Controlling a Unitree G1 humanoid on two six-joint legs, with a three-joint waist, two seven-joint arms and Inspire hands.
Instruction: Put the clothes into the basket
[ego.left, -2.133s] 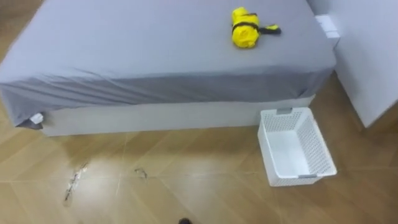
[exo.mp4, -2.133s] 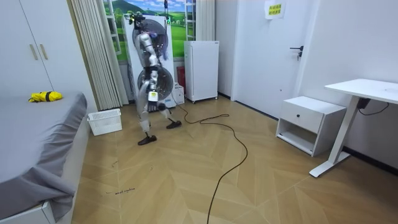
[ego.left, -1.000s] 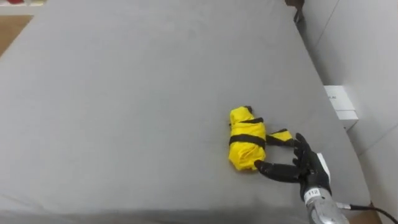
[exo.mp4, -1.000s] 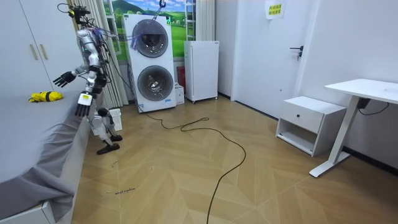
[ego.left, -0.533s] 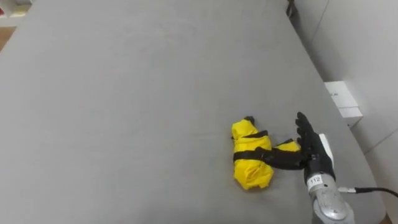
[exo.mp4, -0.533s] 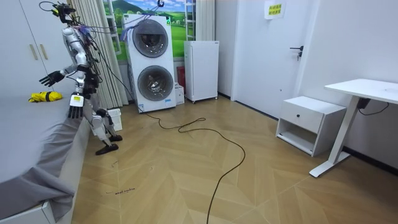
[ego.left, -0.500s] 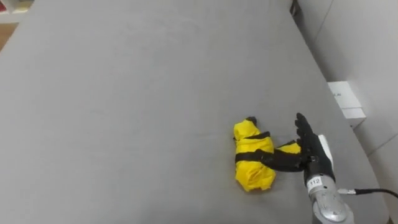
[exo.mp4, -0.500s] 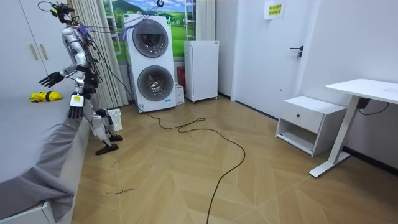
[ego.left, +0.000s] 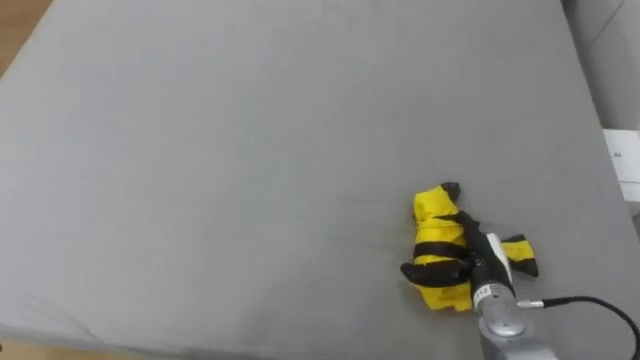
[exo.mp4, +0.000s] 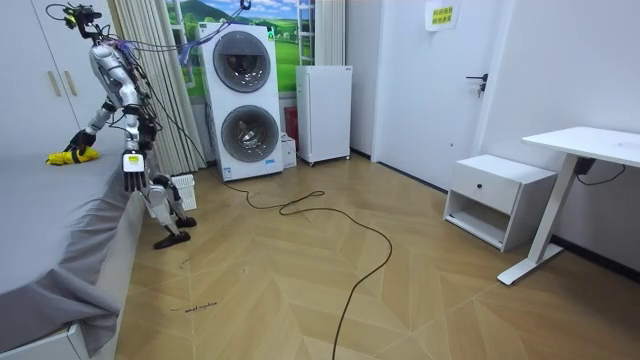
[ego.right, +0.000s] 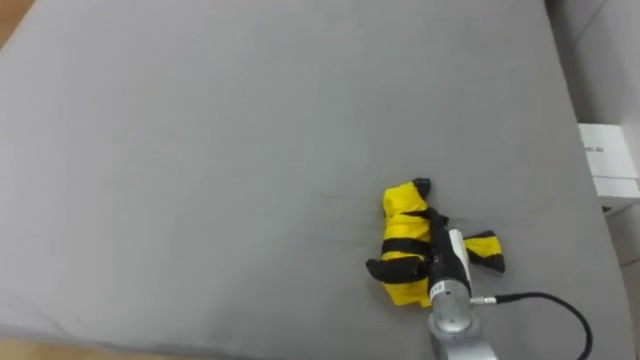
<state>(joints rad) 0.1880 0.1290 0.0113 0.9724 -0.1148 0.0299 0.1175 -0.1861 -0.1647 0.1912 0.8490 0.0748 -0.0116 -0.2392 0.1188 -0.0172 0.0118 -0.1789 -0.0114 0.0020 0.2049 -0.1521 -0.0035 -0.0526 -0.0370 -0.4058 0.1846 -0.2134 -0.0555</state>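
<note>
The robot stands at the side of a wide grey bed (ego.left: 200, 150) and now leans further over it than a moment ago, its right arm stretched down to the mattress. The right hand (ego.left: 472, 262), which half a second earlier lay flat just beside the clothes bundle (ego.left: 436, 225) with its fingers straight, has come onto the bundle. It lies over the top, and its dark thumb (ego.left: 420, 270) is hooked round the near side, but the hand is still open on the cloth. The bundle is a tight yellow roll crossed by black bands. It rests on the bed directly under the hand, with a short yellow and black tail sticking out on the hand's far right. The bundle has not been lifted. In the room view the left hand (exo.mp4: 131, 176) hangs loose at the robot's side, fingers relaxed and holding nothing. The white basket (exo.mp4: 183, 186) sits on the floor behind the robot's legs, well apart from the right hand and lower than it. By the look of it the grasp has not been made yet. Lifting, turning away from the bed and lowering the clothes into the basket are all yet to be done.
</note>
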